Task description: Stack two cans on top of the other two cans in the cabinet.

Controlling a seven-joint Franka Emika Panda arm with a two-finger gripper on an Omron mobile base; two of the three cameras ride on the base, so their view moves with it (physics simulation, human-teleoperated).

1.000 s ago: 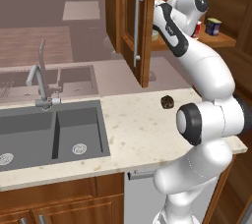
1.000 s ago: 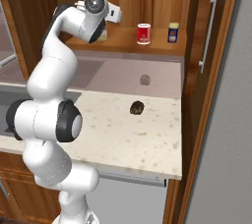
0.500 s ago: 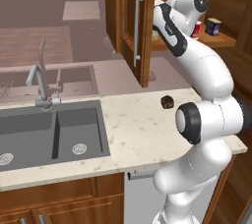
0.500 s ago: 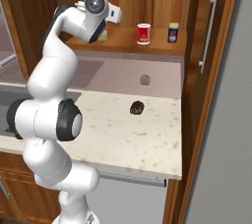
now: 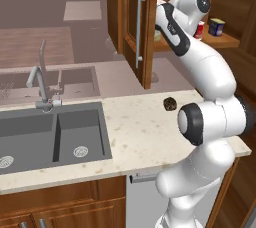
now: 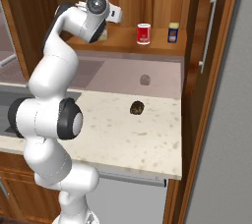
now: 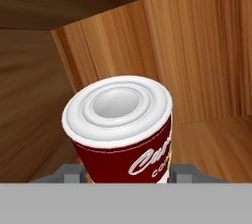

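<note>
Cabinet shelf (image 6: 147, 47) bearing red can (image 6: 143, 34), blue can (image 6: 173, 32), counter (image 6: 147, 134) with dark lump (image 6: 137, 108)

end effector (image 7: 129, 175) closed slightly tighter on red can (image 7: 122, 128), arm barely shifted

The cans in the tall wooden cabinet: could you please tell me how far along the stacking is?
Done: nothing is stacked yet. The small dark-blue can on the wooden shelf has a bare top, and one red-and-white cylindrical can stands beside it, apart. In hand: the end effector is closed on the second red-and-white can. Left: both placements.
</note>
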